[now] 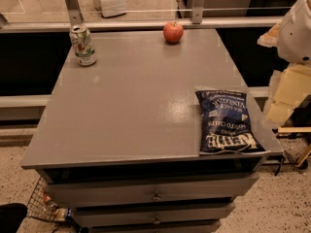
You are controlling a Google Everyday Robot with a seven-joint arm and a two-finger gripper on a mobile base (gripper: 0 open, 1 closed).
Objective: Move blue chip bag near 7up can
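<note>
The blue chip bag (225, 122) lies flat at the table's front right corner, its white "KETTLE" lettering upside down toward me. The 7up can (83, 45), white and green with a silver top, stands upright at the far left corner. The bag and the can are far apart, on opposite corners. My gripper (285, 97) is the pale cream part hanging from the white arm (297, 28) at the right edge. It is off the table, just right of the bag and well above table height. It holds nothing that I can see.
A red apple (173, 32) stands at the far edge of the grey table (131, 106), right of centre. Drawers sit under the tabletop. A wire basket (41, 205) lies on the floor at lower left. A railing and glass run behind the table.
</note>
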